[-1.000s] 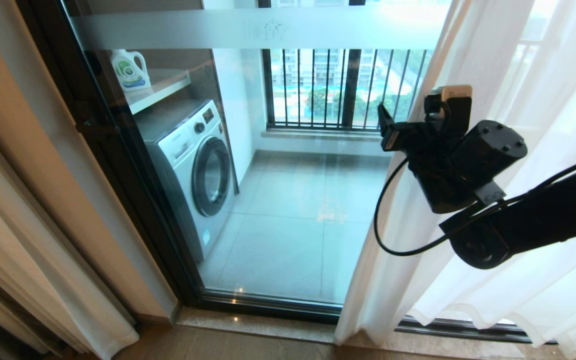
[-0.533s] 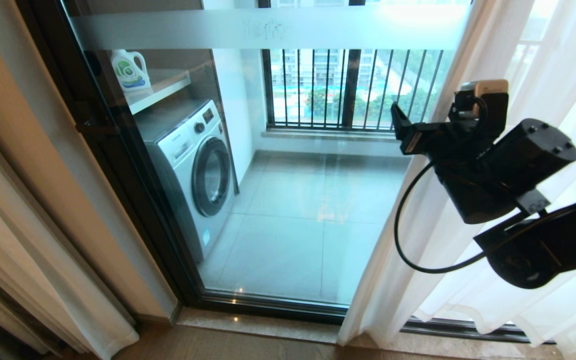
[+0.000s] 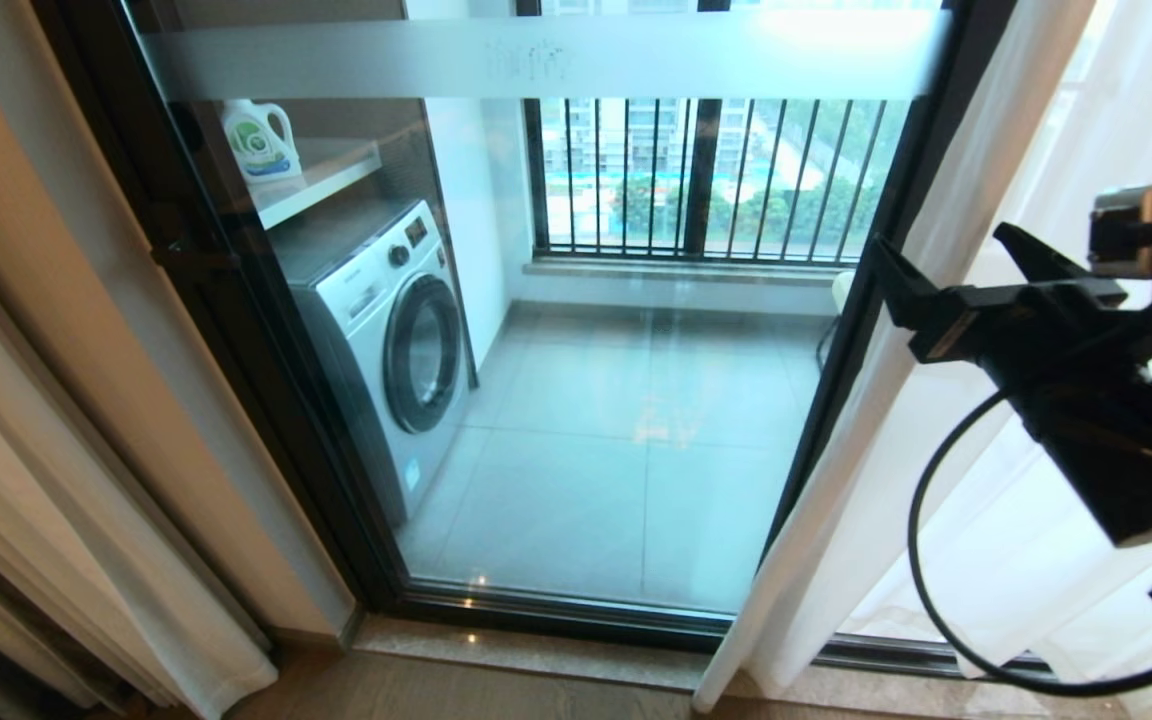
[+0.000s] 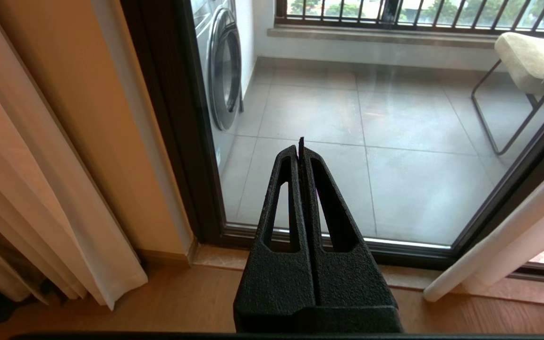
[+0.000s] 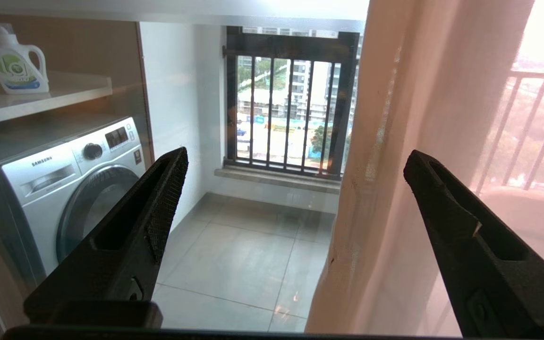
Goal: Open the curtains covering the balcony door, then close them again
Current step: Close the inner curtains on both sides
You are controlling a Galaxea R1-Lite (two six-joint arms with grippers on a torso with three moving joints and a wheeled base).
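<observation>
The sheer white curtains (image 3: 946, 470) hang bunched at the right, their leading edge just past a black post of the balcony door (image 3: 841, 400). The door's glass (image 3: 586, 420) stands uncovered, with a frosted band across its top. My right gripper (image 3: 939, 240) is raised in front of the curtain's edge and is open wide. In the right wrist view the curtain (image 5: 395, 189) shows between the spread fingers (image 5: 158, 208), ahead of them and not pinched. My left gripper (image 4: 300, 146) is shut on nothing, held low and pointing at the door's glass.
Behind the glass stand a washing machine (image 3: 386, 340), a shelf with a detergent bottle (image 3: 256, 140), a black railing (image 3: 686, 180) and a chair (image 4: 527, 56). Thick beige drapes (image 3: 56, 520) hang at the left. A stone sill (image 3: 536, 650) meets the wooden floor (image 4: 111, 302).
My right arm has swung to the right. The curtain's edge has gone right with it, uncovering more glass and the door's black post.
</observation>
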